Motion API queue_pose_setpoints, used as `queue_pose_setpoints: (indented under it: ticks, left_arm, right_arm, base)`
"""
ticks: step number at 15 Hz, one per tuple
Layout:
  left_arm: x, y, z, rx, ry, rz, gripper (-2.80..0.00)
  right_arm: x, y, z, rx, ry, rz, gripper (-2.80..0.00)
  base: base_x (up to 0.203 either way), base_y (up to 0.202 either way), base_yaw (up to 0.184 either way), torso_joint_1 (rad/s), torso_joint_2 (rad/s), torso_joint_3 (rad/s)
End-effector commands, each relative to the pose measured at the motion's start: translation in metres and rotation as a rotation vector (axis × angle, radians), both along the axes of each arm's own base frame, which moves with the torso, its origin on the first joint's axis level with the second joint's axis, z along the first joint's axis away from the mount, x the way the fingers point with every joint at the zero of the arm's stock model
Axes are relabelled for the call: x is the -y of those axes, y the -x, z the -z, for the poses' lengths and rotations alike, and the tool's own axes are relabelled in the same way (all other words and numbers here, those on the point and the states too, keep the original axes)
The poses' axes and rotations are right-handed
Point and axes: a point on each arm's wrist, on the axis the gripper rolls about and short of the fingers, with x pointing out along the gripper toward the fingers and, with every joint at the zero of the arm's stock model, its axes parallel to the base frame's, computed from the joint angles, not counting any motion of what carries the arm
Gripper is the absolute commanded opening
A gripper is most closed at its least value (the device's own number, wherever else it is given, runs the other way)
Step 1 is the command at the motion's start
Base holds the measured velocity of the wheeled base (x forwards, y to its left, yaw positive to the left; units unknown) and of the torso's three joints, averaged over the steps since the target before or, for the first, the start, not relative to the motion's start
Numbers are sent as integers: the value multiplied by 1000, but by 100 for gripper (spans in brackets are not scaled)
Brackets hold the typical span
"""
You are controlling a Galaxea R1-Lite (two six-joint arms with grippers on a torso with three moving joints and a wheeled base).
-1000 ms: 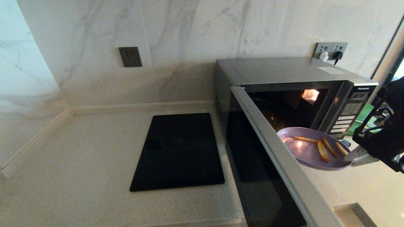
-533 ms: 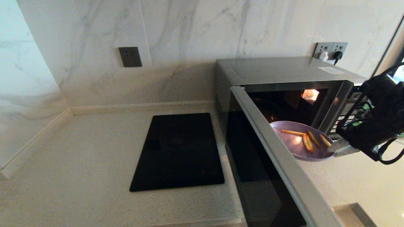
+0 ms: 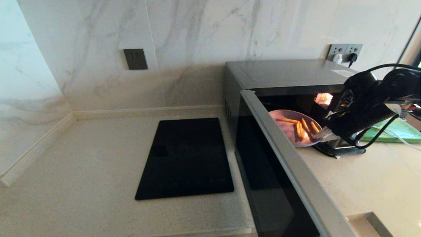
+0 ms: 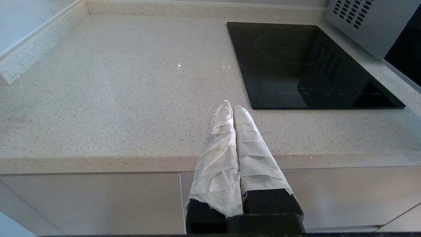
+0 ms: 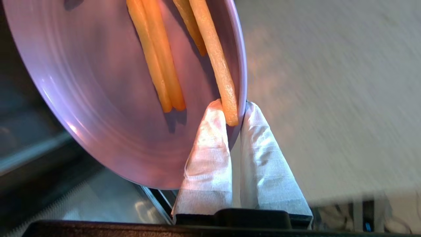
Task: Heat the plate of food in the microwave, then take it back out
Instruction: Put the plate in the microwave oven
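Observation:
The lavender plate of food [image 3: 289, 128] carries a few golden fries and hangs at the mouth of the lit microwave [image 3: 289, 74], whose black glass door [image 3: 273, 171] stands swung open toward me. My right gripper [image 3: 324, 133] is shut on the plate's near rim, one wrapped finger above and one below. The right wrist view shows the plate [image 5: 108, 108] tilted, with that gripper [image 5: 234, 107] pinching its edge beside a fry. My left gripper [image 4: 230, 107] is parked, shut and empty, over the counter's front edge.
A flat black glass cooktop [image 3: 185, 158] lies on the speckled counter [image 3: 82, 171] left of the microwave. A green cutting board [image 3: 399, 131] sits to the microwave's right. A wall socket with plugs [image 3: 345, 52] is behind it.
My right arm has carried the plate to the left, from in front of the button panel into the microwave's opening. The left arm has not moved.

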Motion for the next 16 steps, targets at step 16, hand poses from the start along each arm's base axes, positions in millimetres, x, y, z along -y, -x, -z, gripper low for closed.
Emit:
queue_pose_setpoints:
  ticks: [16]
  left_arm:
    - [0,0,0,-1,1,-1,-280]
  right_arm:
    - [-15,-66,45,202,33,-21,-280]
  base:
    - [0,0,0,0,0,0]
